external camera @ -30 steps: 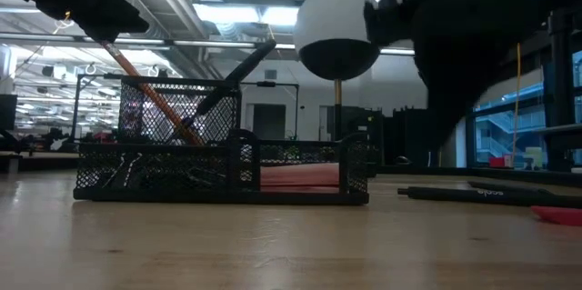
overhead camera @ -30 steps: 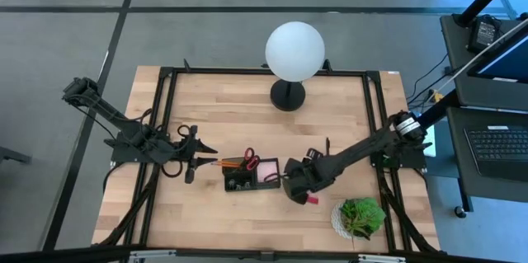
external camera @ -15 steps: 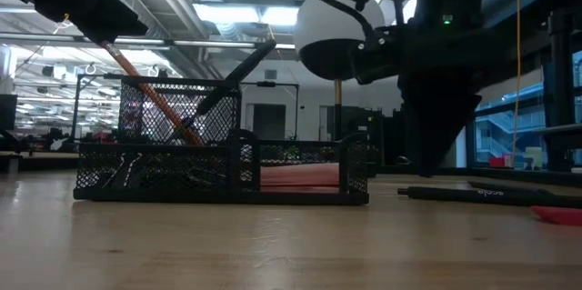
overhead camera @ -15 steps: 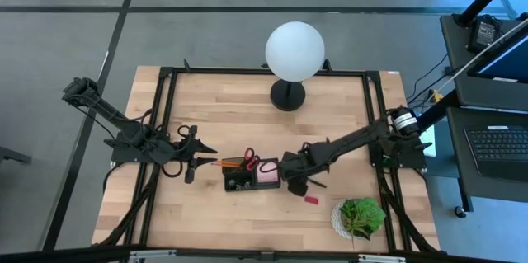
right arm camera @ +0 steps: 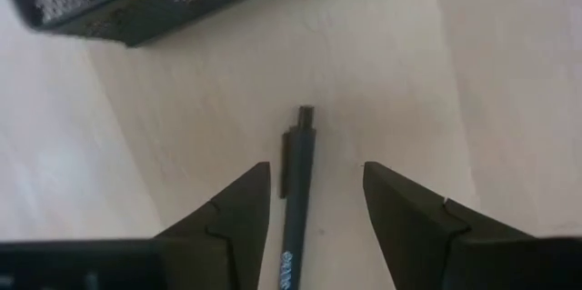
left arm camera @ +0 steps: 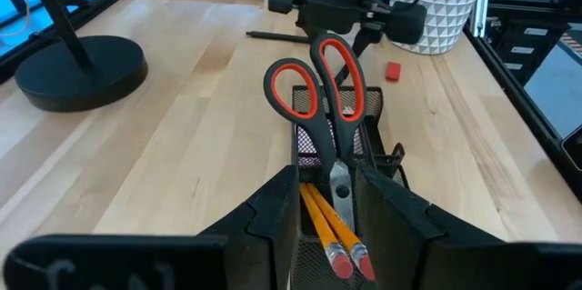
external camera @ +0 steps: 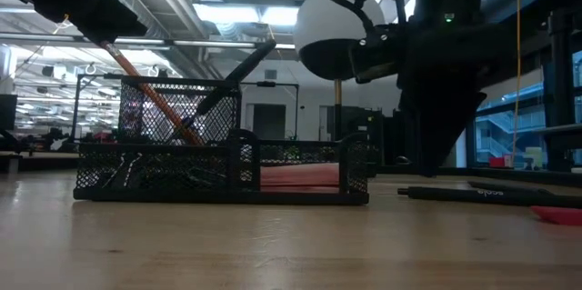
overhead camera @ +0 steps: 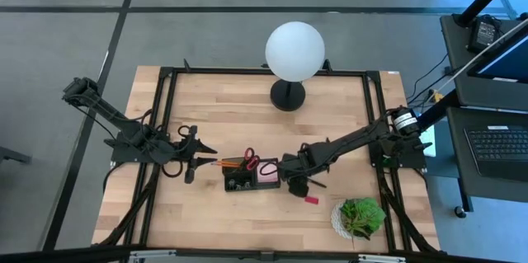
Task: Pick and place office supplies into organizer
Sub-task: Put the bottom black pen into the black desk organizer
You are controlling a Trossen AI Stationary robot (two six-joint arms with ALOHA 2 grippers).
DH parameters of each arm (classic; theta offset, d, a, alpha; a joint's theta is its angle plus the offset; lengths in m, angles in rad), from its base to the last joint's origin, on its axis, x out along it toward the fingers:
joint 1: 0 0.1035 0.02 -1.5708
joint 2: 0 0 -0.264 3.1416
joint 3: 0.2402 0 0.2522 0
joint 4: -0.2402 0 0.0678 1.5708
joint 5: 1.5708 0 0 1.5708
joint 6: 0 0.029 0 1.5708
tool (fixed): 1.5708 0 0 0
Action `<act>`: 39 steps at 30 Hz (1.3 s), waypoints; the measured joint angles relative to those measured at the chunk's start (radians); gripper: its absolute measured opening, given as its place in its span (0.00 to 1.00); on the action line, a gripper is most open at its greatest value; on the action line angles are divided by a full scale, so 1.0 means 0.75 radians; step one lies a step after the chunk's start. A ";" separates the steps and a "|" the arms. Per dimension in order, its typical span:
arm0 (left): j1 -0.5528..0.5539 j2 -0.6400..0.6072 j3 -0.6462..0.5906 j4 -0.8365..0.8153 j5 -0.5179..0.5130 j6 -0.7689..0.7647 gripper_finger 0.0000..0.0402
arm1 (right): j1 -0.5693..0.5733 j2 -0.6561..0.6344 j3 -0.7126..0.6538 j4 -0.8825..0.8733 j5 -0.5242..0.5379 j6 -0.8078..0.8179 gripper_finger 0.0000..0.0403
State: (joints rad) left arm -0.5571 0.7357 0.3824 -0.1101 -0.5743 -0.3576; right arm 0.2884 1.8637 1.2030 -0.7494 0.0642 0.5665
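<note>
Hovering right gripper [right arm camera: 311, 201], fingers spread either side of black pen [right arm camera: 297, 190] on table [overhead camera: 247, 106]
Organizer [overhead camera: 252, 176] mid-table holds scissors [left arm camera: 320, 99], pencils [left arm camera: 327, 225], pink pad [overhead camera: 268, 176]; pen lies just beside it; left gripper [overhead camera: 196, 154] waits near its left end, fingers parted; red eraser [overhead camera: 311, 199] nearby

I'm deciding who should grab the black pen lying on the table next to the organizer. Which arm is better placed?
The right. The right gripper hangs open directly over the black pen, fingers either side of it. The left gripper waits on the organizer's far side.
</note>
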 joint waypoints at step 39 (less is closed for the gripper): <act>0.000 0.040 0.000 -0.039 0.035 -0.034 0.26 | -0.016 0.132 0.007 0.024 -0.016 0.035 0.42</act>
State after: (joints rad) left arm -0.5572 0.7660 0.3824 -0.1392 -0.5481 -0.3829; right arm 0.2768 1.9624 1.2079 -0.7315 0.0521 0.5926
